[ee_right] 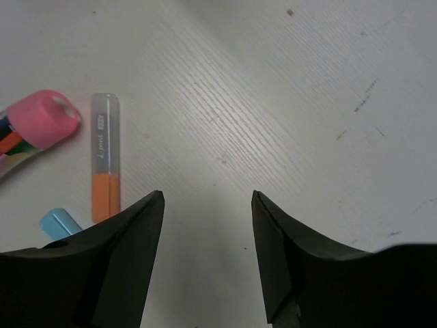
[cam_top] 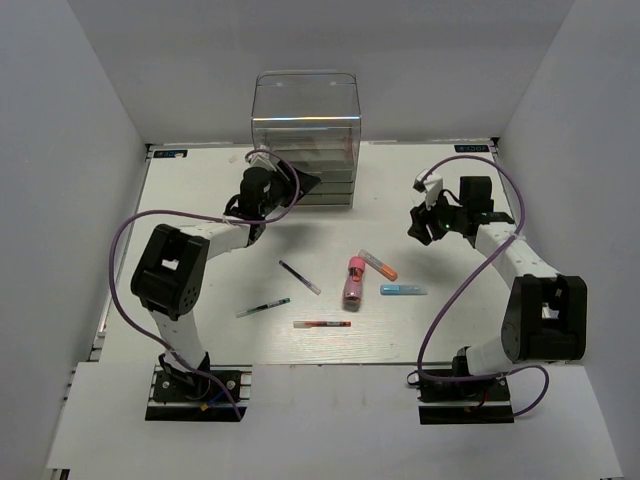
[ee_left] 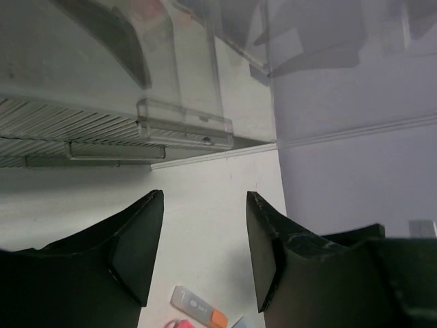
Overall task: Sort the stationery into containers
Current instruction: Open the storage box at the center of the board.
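White walls box in a pale table (cam_top: 200, 200) on three sides. Small blue labels sit at its two far corners, print too small to read. Clear drawer cabinet (cam_top: 305, 135) stands at the far edge, centre-left, with its stacked shallow drawers facing me. My left claw (ee_left: 205, 205) hovers just in front of the lower drawers. Its jaws are parted wide with nothing between them but bare tabletop, and a clear drawer handle is in line ahead. My right claw (ee_right: 207, 205) hangs over the right half of the table, well apart from the cabinet. Its jaws are likewise spread and hold nothing. All the stationery lies loose on the table, between the arms and nearer than the cabinet. Pink-capped tube (cam_top: 353, 280) lies at centre, with coloured sticks visible through its clear body. Orange marker (ee_right: 105, 157) lies just right of the tube's cap. Its greyish clear cap carries a line of print that I cannot make out. Light-blue marker (cam_top: 403, 290) lies near the orange one, on its near side, and shows no legible writing. Dark-and-white pen (cam_top: 299, 277) lies diagonally left of the tube. Green-and-black pen (cam_top: 263, 307) lies further left and nearer. Red-and-black pen (cam_top: 321, 324) lies nearest the bases, roughly parallel to the table edge. The three pens do not touch each other.
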Controlling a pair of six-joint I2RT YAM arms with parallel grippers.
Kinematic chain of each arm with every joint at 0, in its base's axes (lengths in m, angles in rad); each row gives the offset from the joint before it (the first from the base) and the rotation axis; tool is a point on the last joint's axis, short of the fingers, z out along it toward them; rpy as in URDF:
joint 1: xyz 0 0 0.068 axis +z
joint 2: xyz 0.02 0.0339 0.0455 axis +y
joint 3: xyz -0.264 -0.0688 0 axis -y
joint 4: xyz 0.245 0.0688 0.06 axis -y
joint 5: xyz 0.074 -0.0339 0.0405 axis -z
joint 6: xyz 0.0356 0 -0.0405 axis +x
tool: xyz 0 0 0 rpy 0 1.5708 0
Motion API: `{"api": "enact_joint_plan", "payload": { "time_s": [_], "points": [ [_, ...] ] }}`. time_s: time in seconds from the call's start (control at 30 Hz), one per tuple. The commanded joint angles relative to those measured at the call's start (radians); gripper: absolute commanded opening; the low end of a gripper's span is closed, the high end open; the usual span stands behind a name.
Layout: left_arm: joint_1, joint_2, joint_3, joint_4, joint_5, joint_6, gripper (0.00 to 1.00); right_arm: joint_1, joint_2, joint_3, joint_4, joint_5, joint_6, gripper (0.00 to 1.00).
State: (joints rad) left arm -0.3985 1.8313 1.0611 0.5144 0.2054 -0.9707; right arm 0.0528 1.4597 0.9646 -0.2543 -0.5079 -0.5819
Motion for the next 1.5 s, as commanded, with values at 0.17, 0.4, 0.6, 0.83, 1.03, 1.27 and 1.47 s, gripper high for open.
{"api": "enact_joint_plan", "payload": {
  "time_s": [0.17,0.4,0.6,0.83,1.03,1.27,1.47],
  "points": [
    [-0.04,-0.076,-0.032,0.105,-0.19,-0.04,0.63,-0.001,-0.03,-0.04,0.092,-0.161,0.019,0.6],
    [-0.083,-0.133,-0.148,0.18,-0.397,-0.164,0.61,0.001,-0.027,-0.059,0.112,-0.17,0.024,0.58],
    [-0.103,-0.11,-0.173,0.262,-0.537,-0.24,0.56,0.001,-0.029,-0.063,0.118,-0.173,0.022,0.58],
    [-0.103,-0.049,-0.119,0.285,-0.567,-0.284,0.55,0.001,-0.035,-0.082,0.116,-0.167,0.013,0.58],
    [-0.103,-0.001,-0.107,0.257,-0.586,-0.318,0.52,-0.001,-0.035,-0.087,0.121,-0.162,0.008,0.57],
    [-0.094,0.042,-0.067,0.276,-0.586,-0.327,0.46,-0.002,-0.033,-0.089,0.122,-0.159,0.005,0.57],
    [-0.085,0.063,-0.047,0.3,-0.586,-0.336,0.4,-0.002,-0.033,-0.093,0.121,-0.156,-0.002,0.57]
  ]
}}
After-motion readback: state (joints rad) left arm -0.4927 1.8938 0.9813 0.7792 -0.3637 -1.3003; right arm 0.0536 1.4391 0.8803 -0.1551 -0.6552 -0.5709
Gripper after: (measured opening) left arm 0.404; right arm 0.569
